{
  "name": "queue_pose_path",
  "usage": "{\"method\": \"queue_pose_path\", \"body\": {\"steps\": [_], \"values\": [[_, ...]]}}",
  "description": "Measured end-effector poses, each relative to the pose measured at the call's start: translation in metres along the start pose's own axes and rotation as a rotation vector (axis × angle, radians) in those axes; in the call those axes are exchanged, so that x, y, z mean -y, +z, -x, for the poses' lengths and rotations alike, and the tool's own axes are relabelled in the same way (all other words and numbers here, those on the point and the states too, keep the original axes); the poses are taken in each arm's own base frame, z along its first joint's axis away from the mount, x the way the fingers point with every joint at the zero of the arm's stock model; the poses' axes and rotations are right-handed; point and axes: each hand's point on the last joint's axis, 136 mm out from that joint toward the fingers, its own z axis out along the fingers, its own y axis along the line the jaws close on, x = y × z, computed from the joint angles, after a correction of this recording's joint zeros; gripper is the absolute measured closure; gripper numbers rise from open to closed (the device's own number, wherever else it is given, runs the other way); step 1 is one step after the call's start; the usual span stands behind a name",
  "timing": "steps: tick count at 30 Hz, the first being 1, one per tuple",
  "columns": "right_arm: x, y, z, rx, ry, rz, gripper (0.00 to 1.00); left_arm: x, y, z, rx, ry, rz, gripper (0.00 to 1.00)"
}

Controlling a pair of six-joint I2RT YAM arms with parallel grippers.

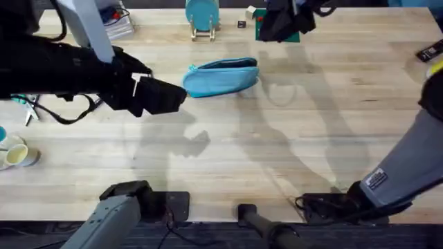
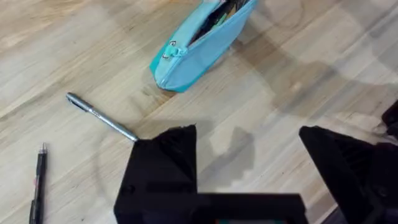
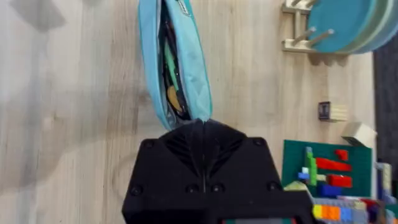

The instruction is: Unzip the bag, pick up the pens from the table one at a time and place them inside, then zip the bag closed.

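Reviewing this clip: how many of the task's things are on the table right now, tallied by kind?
Light-blue bag: 1, zipper open
Silver-grey pen: 1, lying on the table
Black pen: 1, lying on the table
Total: 3 things, with 2 pens outside the bag.

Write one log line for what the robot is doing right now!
bag: unzipped, on table | pens: silver pen, black pen on table | left end effector: open above table | right end effector: closed above table
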Motion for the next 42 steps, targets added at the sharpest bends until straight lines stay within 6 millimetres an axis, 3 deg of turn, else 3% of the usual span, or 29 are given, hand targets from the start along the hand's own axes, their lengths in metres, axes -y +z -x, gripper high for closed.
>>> {"method": "queue_pose_path", "body": {"steps": [14,42], "values": [[-0.010,0.050,-0.013,-0.019,0.028,0.118,0.971,0.000,0.000,0.000,0.000,0.000,0.000,0.007],[-0.023,0.066,-0.020,-0.036,0.062,0.192,0.971,0.000,0.000,0.000,0.000,0.000,0.000,0.005]]}}
